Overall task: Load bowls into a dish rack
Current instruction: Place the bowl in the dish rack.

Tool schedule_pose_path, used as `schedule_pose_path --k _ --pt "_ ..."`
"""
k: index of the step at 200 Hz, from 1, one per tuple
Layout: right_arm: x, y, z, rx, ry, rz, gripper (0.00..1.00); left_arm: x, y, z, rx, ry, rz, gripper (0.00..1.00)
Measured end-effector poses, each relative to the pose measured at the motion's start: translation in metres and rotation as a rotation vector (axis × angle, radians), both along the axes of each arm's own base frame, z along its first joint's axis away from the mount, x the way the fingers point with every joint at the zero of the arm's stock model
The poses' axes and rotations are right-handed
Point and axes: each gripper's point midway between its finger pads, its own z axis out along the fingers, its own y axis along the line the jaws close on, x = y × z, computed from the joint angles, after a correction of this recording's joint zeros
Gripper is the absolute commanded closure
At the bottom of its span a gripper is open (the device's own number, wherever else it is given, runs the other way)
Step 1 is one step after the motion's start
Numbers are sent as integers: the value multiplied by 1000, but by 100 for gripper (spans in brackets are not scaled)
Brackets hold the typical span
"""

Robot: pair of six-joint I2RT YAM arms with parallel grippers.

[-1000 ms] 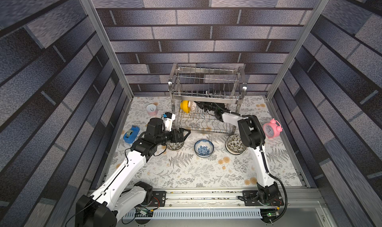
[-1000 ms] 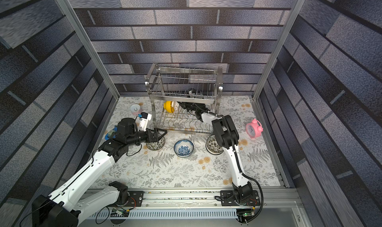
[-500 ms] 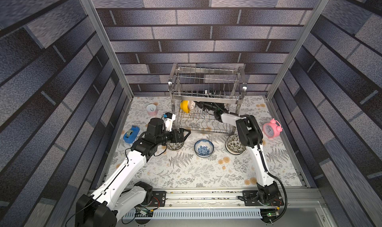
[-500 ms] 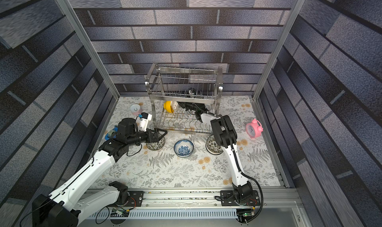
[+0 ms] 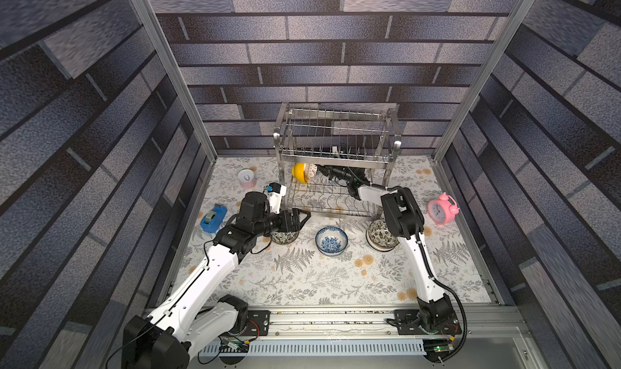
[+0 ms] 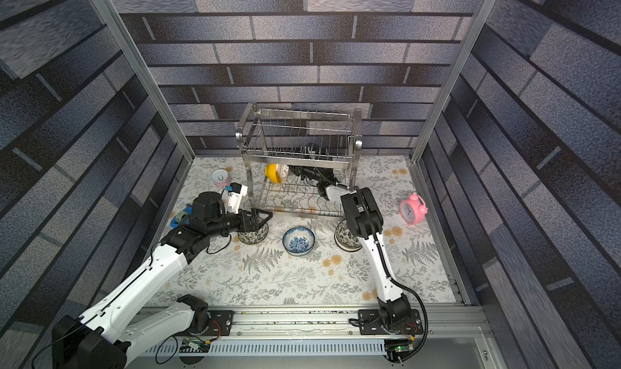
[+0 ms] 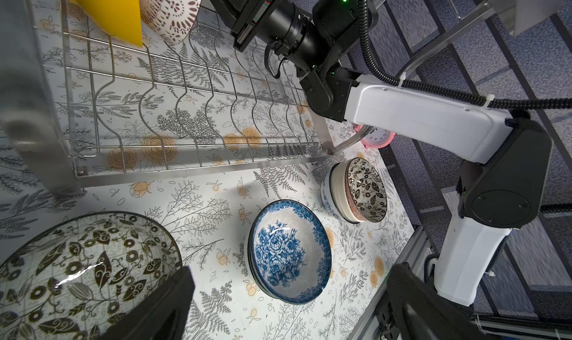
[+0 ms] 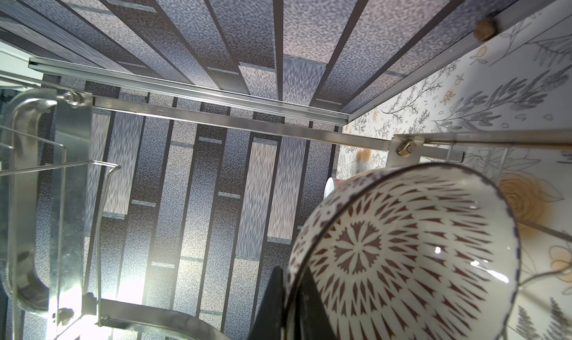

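White maroon-patterned bowl [image 5: 312, 171] was pinched by right gripper [image 5: 322, 171], frame centre, inside steel wire dish rack [image 5: 336, 139]; left gripper [image 5: 301, 220] held agape, empty.

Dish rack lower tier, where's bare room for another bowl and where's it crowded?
Bare: lower slots of the dish rack, from the maroon-patterned bowl to the far side post, though the right arm reaches over them. Crowded: the end by the yellow bowl, where the right gripper is shut on the patterned bowl.
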Motion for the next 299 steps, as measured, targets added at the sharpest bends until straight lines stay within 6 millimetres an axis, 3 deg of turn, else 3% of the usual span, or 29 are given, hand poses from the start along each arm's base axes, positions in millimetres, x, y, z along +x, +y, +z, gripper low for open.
schedule_pose_path --k 27,78,113,238,299 --pt "0 1 -16 -11 36 10 100 0 0 0 0 0 -1 0" --pt "-1 0 -19 -10 32 3 99 -1 -1 0 0 0 -3 0" --pt "-3 -3 -19 -36 11 -15 86 1 -2 -1 4 5 -2 0" --pt "-19 -8 -29 -151 61 -15 58 6 2 -5 24 3 28 0" --pt "-37 -19 -10 -184 45 -35 46 9 5 -6 39 -2 54 0"
